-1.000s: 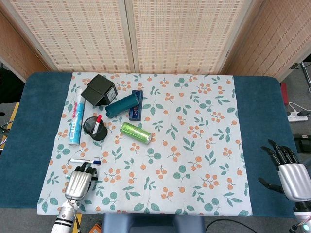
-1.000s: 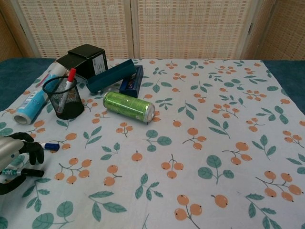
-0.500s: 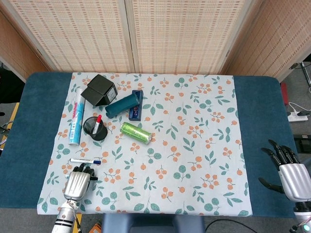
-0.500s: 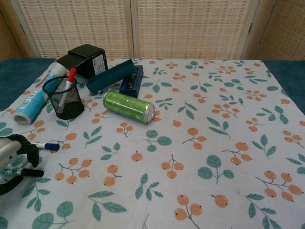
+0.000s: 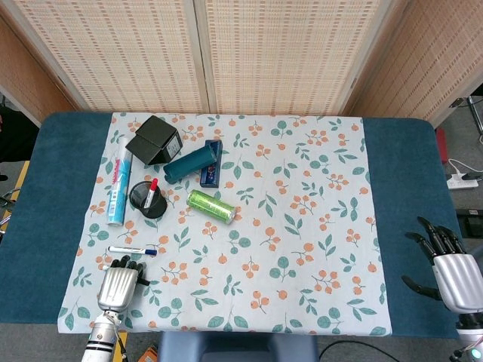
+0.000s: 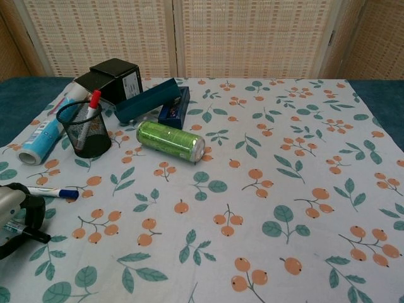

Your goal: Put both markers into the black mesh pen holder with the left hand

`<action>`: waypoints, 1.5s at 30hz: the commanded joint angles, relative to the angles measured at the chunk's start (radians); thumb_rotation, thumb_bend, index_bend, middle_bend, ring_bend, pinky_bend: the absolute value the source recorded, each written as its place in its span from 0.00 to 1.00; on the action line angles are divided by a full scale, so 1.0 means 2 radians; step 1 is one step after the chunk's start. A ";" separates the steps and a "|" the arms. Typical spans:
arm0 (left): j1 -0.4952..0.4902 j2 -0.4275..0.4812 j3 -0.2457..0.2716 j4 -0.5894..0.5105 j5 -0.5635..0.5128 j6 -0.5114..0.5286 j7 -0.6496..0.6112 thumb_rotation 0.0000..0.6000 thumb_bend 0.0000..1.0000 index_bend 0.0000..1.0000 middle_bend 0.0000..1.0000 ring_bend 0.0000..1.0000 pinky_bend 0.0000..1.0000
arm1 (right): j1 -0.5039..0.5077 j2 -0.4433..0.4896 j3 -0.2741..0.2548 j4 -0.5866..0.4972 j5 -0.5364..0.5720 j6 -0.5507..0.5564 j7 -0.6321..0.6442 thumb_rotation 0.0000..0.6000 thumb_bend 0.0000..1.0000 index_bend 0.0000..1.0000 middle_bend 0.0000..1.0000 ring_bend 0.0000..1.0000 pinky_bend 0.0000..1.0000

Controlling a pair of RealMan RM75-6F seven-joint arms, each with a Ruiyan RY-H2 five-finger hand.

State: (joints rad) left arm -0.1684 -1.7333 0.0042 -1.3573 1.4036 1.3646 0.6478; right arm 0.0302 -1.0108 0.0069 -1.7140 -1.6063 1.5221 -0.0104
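Observation:
The black mesh pen holder (image 5: 142, 199) (image 6: 84, 130) stands at the left of the floral cloth with a red-capped marker (image 5: 151, 191) (image 6: 92, 106) upright in it. A white marker with a blue cap (image 5: 132, 250) (image 6: 54, 192) lies flat on the cloth in front of the holder. My left hand (image 5: 118, 285) (image 6: 14, 207) is at the near left corner, just short of that marker, with its fingers curled over a black-tipped marker (image 6: 29, 231). My right hand (image 5: 451, 273) hovers off the cloth at the near right, fingers spread and holding nothing.
A green can (image 5: 210, 207) (image 6: 170, 140) lies on its side right of the holder. Behind the holder are a teal cylinder (image 5: 189, 162), a blue box (image 5: 212, 173), a black box (image 5: 153, 140) and a white tube (image 5: 118, 188).
My left hand has drawn back a little toward the near edge, and the black-tipped marker moved with it. The blue-capped marker and right hand stayed put.

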 commanded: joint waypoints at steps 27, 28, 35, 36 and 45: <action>-0.163 0.268 -0.230 -0.271 -0.141 -0.180 -0.268 1.00 0.34 0.61 0.58 0.33 0.38 | -0.004 0.003 0.001 0.005 -0.005 0.011 0.013 1.00 0.06 0.28 0.04 0.13 0.13; -0.173 0.271 -0.239 -0.262 -0.158 -0.203 -0.296 1.00 0.34 0.61 0.58 0.33 0.38 | -0.004 0.003 0.001 0.005 -0.005 0.011 0.012 1.00 0.06 0.28 0.04 0.13 0.13; -0.232 0.253 -0.249 -0.156 -0.198 -0.295 -0.393 1.00 0.34 0.61 0.58 0.32 0.37 | -0.004 0.001 0.005 0.006 0.007 0.009 0.008 1.00 0.06 0.28 0.04 0.13 0.13; -0.238 0.247 -0.247 -0.143 -0.200 -0.302 -0.400 1.00 0.34 0.61 0.58 0.32 0.36 | -0.004 0.001 0.006 0.006 0.009 0.008 0.007 1.00 0.06 0.28 0.04 0.13 0.13; -0.274 0.206 -0.222 -0.038 -0.199 -0.334 -0.435 1.00 0.34 0.62 0.59 0.31 0.36 | -0.006 0.001 0.010 0.005 0.018 0.010 0.004 1.00 0.06 0.28 0.04 0.13 0.13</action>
State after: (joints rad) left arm -0.6985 -1.3028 -0.4532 -1.4593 1.0084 0.7124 -0.2029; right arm 0.0179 -1.0089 0.0259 -1.7032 -1.5708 1.5415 -0.0019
